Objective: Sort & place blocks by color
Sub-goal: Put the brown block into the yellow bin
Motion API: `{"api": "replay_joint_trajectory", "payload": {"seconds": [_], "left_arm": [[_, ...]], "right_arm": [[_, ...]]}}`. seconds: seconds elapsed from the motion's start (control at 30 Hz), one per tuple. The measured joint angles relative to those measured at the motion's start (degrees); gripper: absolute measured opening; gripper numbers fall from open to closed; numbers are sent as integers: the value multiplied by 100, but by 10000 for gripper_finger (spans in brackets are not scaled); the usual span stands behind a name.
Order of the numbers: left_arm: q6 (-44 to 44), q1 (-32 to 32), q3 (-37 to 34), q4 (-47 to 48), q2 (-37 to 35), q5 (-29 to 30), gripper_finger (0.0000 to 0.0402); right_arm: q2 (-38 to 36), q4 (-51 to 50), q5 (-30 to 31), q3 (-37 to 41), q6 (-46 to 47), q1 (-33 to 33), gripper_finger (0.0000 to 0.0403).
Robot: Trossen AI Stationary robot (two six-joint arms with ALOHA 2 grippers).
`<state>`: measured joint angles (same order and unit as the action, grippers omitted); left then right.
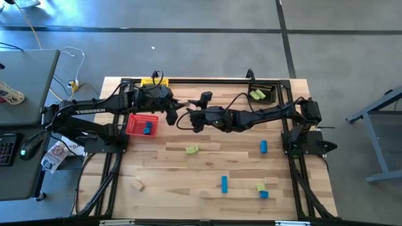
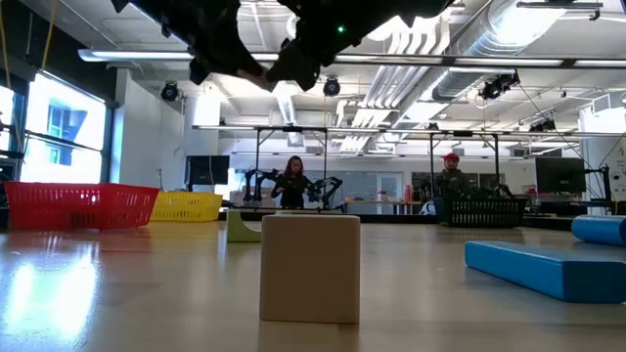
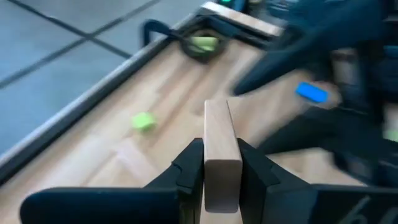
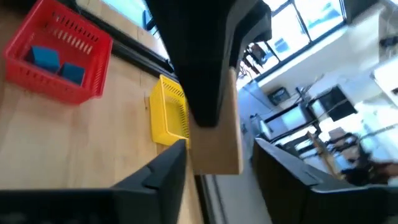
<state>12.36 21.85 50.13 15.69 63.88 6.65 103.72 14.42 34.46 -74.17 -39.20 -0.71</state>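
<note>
- Tan wood fills my left wrist view: a plain tan bar (image 3: 221, 155) stands clamped between the left gripper (image 3: 222, 171) fingers, gripped tight on both flat sides.
- From above I see both grippers meeting in the air just beside the red basket (image 1: 135, 127), on its side toward the table's middle; the left gripper (image 1: 171, 115) comes from the basket side, the right gripper (image 1: 183, 118) from the far side.
- My right wrist view shows the same tan bar (image 4: 219, 134) between the right gripper (image 4: 217, 163) fingers, which stand spread, with a visible gap on at least one side of the wood; the left arm's dark finger covers the bar's upper part.
- Two blue blocks (image 4: 45, 56) lie inside the red basket.
- Behind the red basket, along the table's back edge, sits the yellow basket (image 1: 154, 81); well across from it at the other back corner is the black basket (image 1: 266, 93) with a green block (image 1: 257, 95) in it.
- Loose on the boards, well away from the red basket: a green block (image 1: 192, 149), a blue bar (image 1: 264, 146), another blue bar (image 1: 224, 183), a tan block (image 1: 137, 185), and a small cluster of green, tan and blue pieces (image 1: 264, 188).
- At table height a tan cube (image 2: 310, 266) blocks the middle of my low view; two people stand far back in the room.
</note>
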Motion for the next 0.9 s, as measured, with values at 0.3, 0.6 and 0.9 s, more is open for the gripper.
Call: {"api": "replay_joint_trajectory", "payload": {"seconds": [0.3,0.6,0.9], "left_arm": [[-290,422,0,989,-2,1449,48],[-398,1258,0,1512,-2,1827,48],[-409,2211,-104,1558,-2,1728,48]], "right_arm": [[0,-797,-633,0,1144,5,221],[0,-1404,-3196,0,2139,59,223],[277,-1550,-4507,0,2378,103,223]]}}
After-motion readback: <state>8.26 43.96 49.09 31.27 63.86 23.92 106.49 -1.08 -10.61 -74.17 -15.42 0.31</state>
